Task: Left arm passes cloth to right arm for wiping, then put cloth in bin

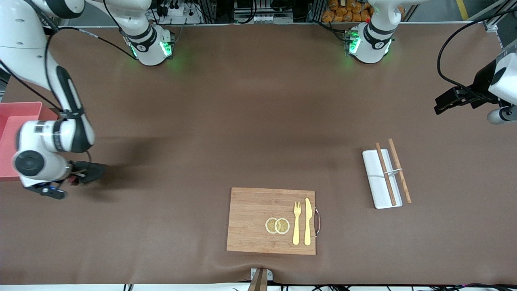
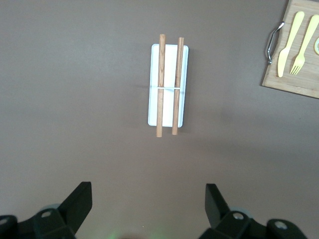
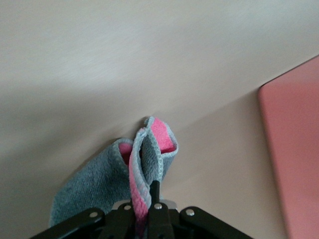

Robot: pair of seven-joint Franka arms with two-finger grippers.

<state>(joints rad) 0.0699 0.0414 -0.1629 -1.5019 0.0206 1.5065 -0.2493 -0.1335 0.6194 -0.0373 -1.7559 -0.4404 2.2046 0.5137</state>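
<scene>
1. Brown matte table (image 1: pixel 242 121) runs wall to wall; cables and rack gear sit along the edge by the arm bases.
2. Right gripper (image 1: pixel 76 174) is low over the table at the right arm's end, just beside the bin (image 1: pixel 16 121), fingers pinched tight on the cloth (image 3: pixel 144 169).
3. Cloth: fuzzy grey towel w/ pink inner face and stitched hem, folded up in the grip; the rest hangs above the tabletop. It's outside the bin, not in it.
4. Bin is salmon-pink plastic, straight walls, partly cut off at the picture's edge and partly covered by the right arm.
5. Left gripper (image 2: pixel 149 206) hangs high over bare table at the left arm's end, fingers wide apart, nothing between them. That arm waits.
6. White oblong tray (image 1: pixel 381 178) is smooth and glossy, w/ two wooden chopsticks (image 1: pixel 392 170) laid lengthwise, both poking past its ends.
7. Bamboo cutting board (image 1: pixel 258 220) w/ metal handle sits near the front edge mid-table, carrying a pale yellow fork (image 1: pixel 297 222), knife (image 1: pixel 308 221) and two lemon slices (image 1: pixel 277 225).
8. Wide bare stretch between the bin end and the board; also mid-table toward the bases.
</scene>
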